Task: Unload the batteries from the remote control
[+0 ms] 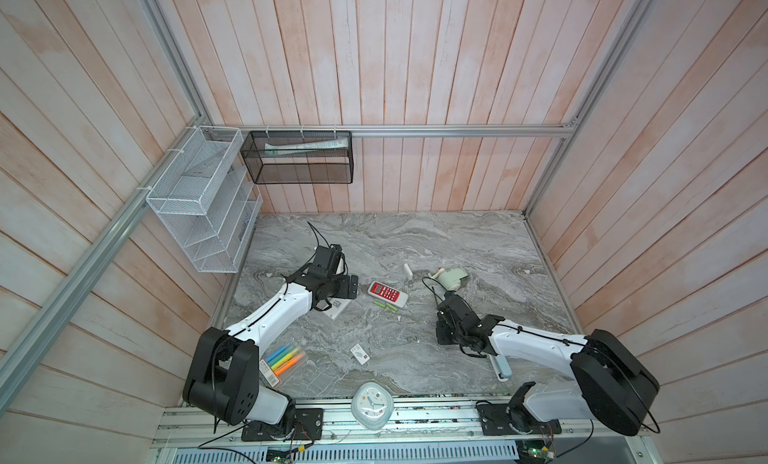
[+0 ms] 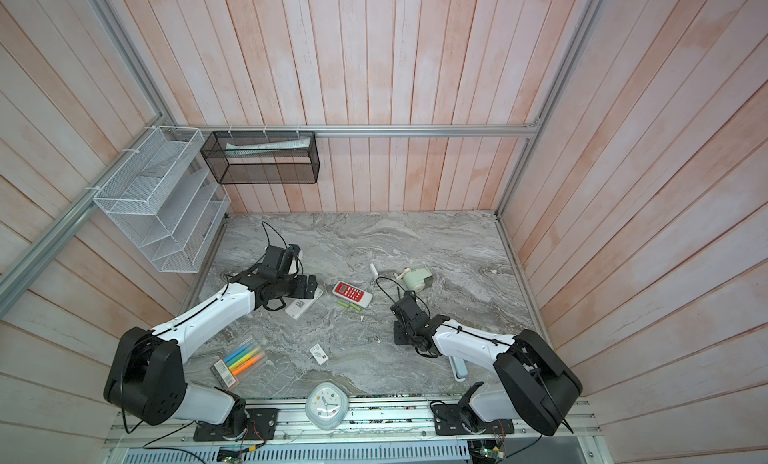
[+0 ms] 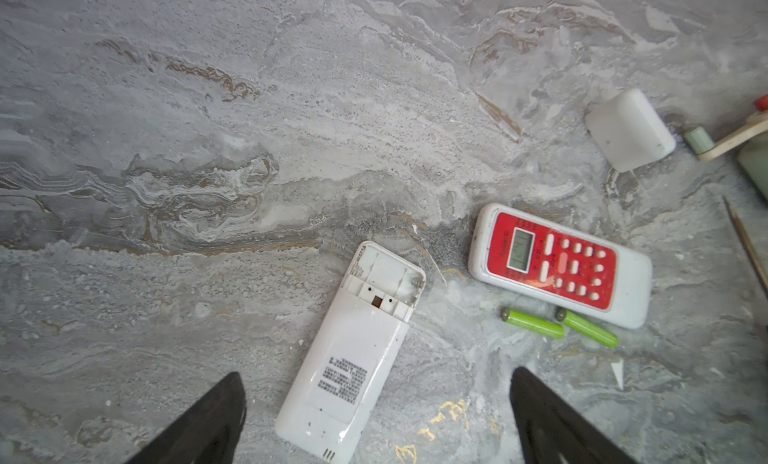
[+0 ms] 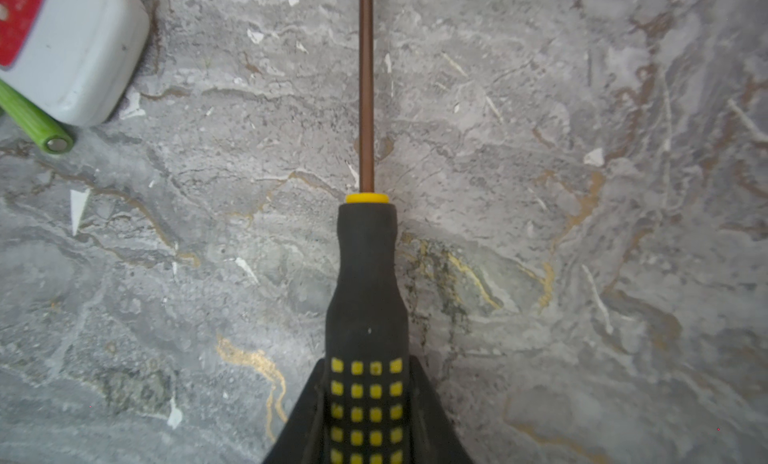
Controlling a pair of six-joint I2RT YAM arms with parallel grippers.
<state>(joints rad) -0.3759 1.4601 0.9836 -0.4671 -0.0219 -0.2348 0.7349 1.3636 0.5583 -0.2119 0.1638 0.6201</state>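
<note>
Progress: two lime green cylindrical batteries (image 3: 534, 324) lie loose in the middle of the grey marbled table (image 3: 208, 150); this part I judge as done
White remote: long white plastic remote control (image 3: 353, 358), face down, left of the batteries; its battery bay is open and seems empty
Red remote: red-and-white remote control with buttons (image 3: 557, 266), face up, just on the far side of the batteries; its back is hidden, so whether cells are inside I cannot tell
Left gripper (image 3: 376, 374): jaws wide apart, holding nothing, hovering over the white remote
Right gripper (image 4: 368, 360): clenched on the black-and-yellow handle of the long screwdriver (image 4: 365, 274), so not free for picking
Around: small white plastic cover (image 3: 629, 129) beyond the red remote, pale green crank device (image 1: 453, 277) far right, pale round clock (image 1: 372, 403) at the near edge
In the way: nothing covers the batteries; only the red remote is close beside them
</note>
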